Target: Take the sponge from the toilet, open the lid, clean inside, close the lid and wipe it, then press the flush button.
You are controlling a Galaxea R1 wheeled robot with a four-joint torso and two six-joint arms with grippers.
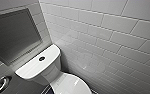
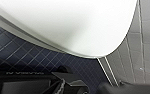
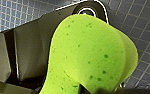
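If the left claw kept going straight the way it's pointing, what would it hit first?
Probably the white lid, whose curved surface lies right ahead; the dark tiled floor lies below and beyond it. Depth is unclear.

There is one toilet tank [image 1: 31, 68], one flush button [image 1: 41, 58], one lid [image 1: 71, 85], one sponge [image 3: 91, 57], one metal rail [image 1: 1, 84] and one dark wall panel [image 1: 13, 35].
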